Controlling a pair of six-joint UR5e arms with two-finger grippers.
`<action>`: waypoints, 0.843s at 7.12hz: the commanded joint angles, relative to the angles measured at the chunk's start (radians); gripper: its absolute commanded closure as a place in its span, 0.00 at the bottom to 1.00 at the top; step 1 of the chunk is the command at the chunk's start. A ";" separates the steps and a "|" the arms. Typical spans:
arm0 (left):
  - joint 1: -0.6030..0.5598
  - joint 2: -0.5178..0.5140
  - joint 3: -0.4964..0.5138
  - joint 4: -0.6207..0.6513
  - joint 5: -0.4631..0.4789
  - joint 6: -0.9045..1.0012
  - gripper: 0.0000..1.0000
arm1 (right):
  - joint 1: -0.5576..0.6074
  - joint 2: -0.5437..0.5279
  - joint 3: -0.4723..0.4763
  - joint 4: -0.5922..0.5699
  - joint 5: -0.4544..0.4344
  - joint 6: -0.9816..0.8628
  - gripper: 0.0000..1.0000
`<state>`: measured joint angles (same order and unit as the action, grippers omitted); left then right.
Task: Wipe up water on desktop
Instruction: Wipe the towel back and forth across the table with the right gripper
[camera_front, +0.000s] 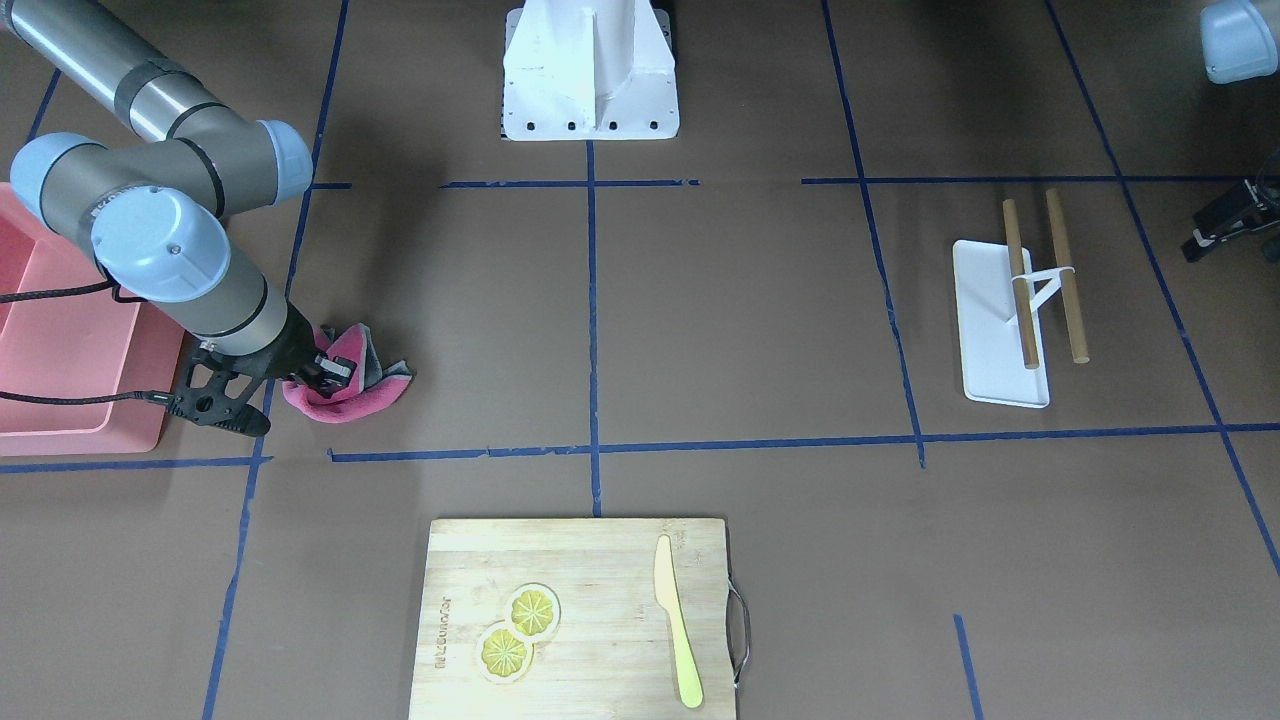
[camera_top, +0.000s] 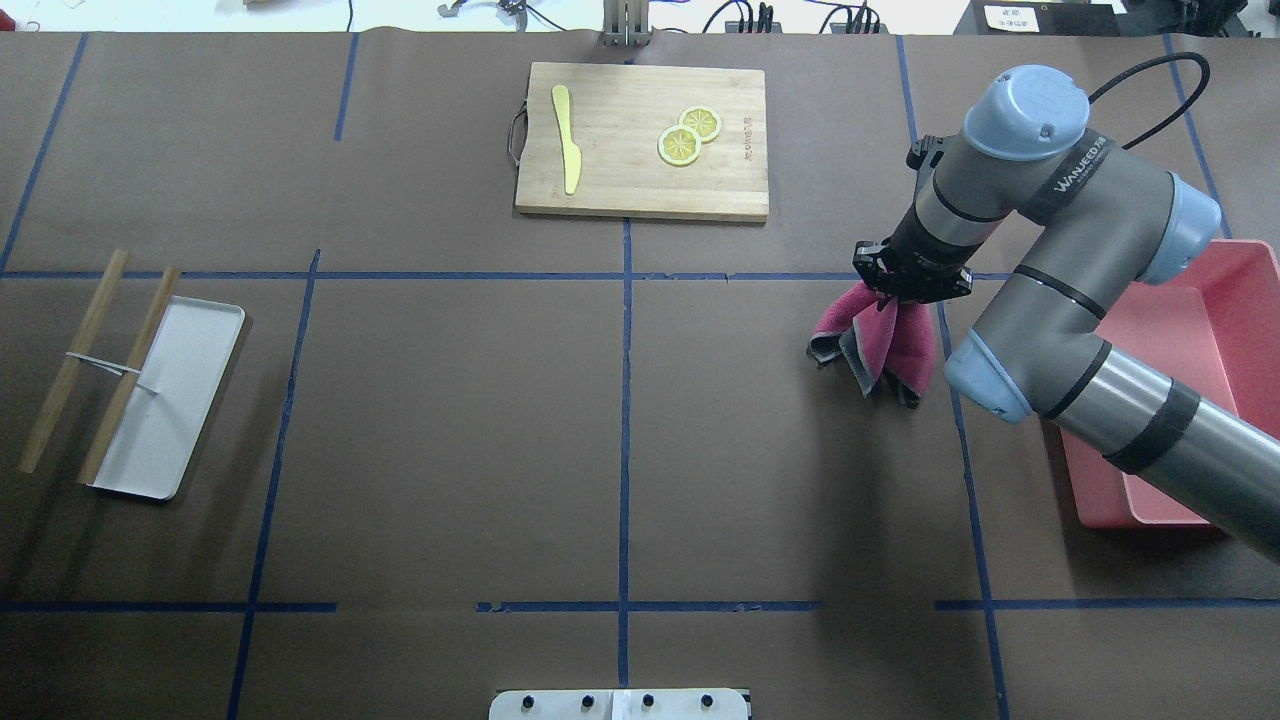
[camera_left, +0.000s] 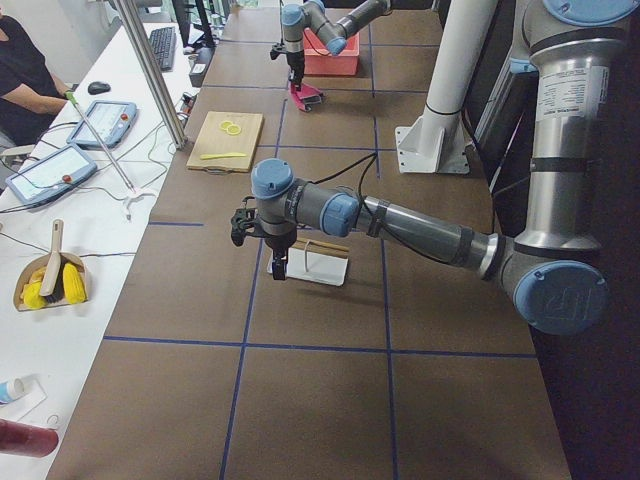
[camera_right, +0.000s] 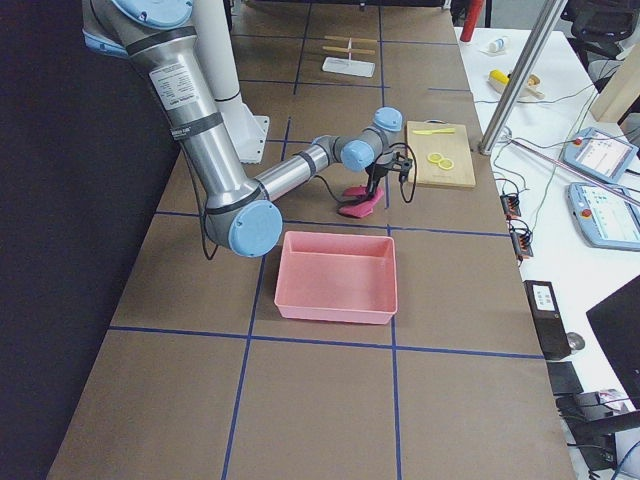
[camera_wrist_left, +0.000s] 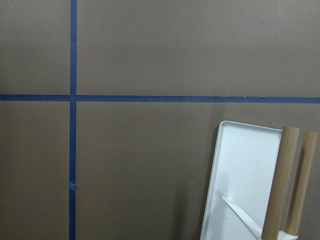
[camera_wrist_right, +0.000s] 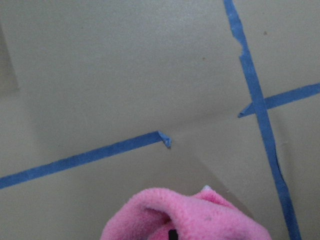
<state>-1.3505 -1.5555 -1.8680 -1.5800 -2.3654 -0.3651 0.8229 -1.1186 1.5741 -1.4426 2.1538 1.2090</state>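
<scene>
The desktop (camera_top: 450, 420), brown and ruled by blue tape, filled every view. No wet patch could be made out on it, so where the water lay could not be told. The right arm (camera_top: 1100, 200) reached out over its own half of the surface, passing above a pink bin (camera_top: 1180, 340) that sat on that side. A wooden cutting board (camera_top: 640, 180) lay at the far edge from the robot, and a white tray (camera_top: 190, 380) with two wooden sticks lay well apart on the left side.

The pink cloth (camera_top: 880, 345) hung straight below the right gripper (camera_top: 908, 290), which was pinched tight on its bunched top. The lower folds touched the desktop and trailed back toward the robot's side, just beside the bin. The cloth had no clear long axis, being gathered into a drooping bundle.

The left gripper (camera_left: 278, 265) hovered beside the white tray, far from the cloth. Whether it was wide or narrow could not be told. The right arm was plainly the nearer one, and the wipe would probably call for pressing the cloth flatter before dragging it.
</scene>
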 joint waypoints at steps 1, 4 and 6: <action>0.001 -0.005 0.007 0.000 0.001 0.002 0.00 | -0.048 0.008 0.013 0.002 0.009 0.023 1.00; -0.001 -0.008 0.010 0.000 0.001 0.002 0.00 | -0.221 0.007 0.125 0.004 0.014 0.251 1.00; -0.002 -0.011 0.010 0.000 0.001 0.002 0.00 | -0.338 0.011 0.199 0.004 0.000 0.401 1.00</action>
<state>-1.3523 -1.5643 -1.8581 -1.5800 -2.3639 -0.3636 0.5590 -1.1095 1.7219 -1.4392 2.1633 1.5189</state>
